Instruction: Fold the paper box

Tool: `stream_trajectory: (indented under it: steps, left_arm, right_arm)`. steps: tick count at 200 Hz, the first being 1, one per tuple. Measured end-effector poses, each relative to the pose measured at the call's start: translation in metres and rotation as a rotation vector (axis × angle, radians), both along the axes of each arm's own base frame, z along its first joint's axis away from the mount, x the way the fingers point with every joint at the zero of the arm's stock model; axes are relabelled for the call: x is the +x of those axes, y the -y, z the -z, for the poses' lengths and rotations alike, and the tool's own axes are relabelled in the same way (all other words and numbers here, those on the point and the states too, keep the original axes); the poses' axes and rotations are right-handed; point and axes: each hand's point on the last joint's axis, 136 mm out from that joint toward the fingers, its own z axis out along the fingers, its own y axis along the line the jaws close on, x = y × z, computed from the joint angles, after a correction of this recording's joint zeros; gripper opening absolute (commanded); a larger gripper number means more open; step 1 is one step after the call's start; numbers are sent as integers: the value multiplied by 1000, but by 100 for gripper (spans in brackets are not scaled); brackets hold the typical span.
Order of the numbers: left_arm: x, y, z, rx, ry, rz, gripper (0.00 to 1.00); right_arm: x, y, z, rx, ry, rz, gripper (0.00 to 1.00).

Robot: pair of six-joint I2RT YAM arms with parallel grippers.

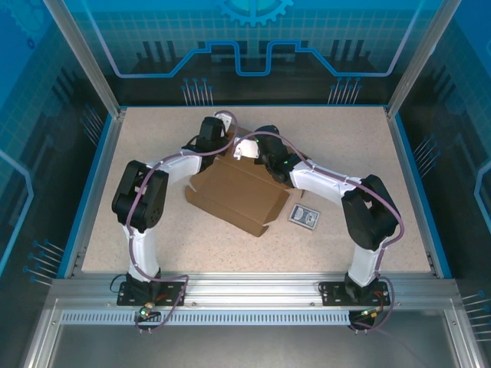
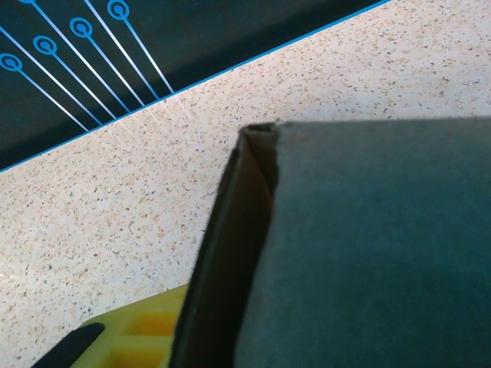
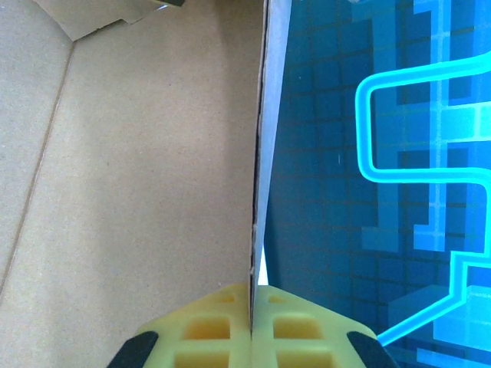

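The paper box [image 1: 238, 195], plain brown cardboard, lies partly folded in the middle of the table. Both arms reach over it to its far edge. My right gripper [image 3: 252, 307] is shut on a thin upright cardboard panel [image 3: 258, 153], seen edge-on between the yellow fingers [image 3: 207, 330]. In the top view that gripper [image 1: 247, 147] sits at the box's far side. My left gripper [image 2: 222, 337] is at a box corner, where a doubled wall [image 2: 230, 253] rests against its one visible yellow finger [image 2: 142, 337]. The box's dark panel [image 2: 376, 245] hides the other finger. The left gripper [image 1: 217, 126] is just left of the right one.
A small blue-and-white patterned card [image 1: 304, 215] lies on the speckled table [image 1: 153, 230] to the right of the box. A blue rim [image 1: 92, 184] and metal posts frame the table. Bare tabletop lies to the left and in front of the box.
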Motion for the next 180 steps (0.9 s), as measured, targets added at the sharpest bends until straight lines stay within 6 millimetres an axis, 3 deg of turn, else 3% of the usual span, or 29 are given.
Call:
stream_trajectory:
  steps: [89, 133, 180]
  left_arm:
    - [-5, -2, 6, 21, 2, 34, 55]
    - [-7, -6, 8, 27, -3, 32, 70]
    - [-21, -14, 17, 3, -39, 34, 82]
  right_arm:
    - [-1, 2, 2, -2, -17, 14, 0]
    - [-1, 3, 1, -3, -21, 18, 0]
    - [-1, 4, 2, -3, -28, 26, 0]
